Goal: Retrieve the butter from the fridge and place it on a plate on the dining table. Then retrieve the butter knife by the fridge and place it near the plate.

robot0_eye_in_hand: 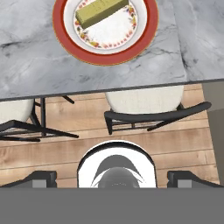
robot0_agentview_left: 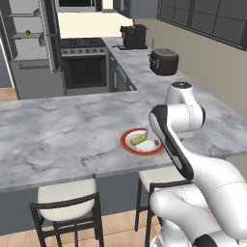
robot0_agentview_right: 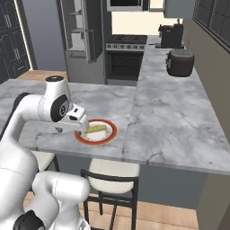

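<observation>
Stools (robot0_eye_in_hand: 144,103) stand under the bench (robot0_eye_in_hand: 35,65) edge, above which the jaws (robot0_eye_in_hand: 112,177) hang wide open and empty; butter (robot0_eye_in_hand: 101,11) lies on the plate (robot0_eye_in_hand: 146,37), so fetching the knife by the fridge (robot0_agentview_left: 34,48) looks next.

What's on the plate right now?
The butter lies on the plate, clear of the open gripper. The arm covers the plate's right edge in the left base view.

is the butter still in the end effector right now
No, the butter lies on the plate on the dining table, and the open end effector holds nothing.
</observation>
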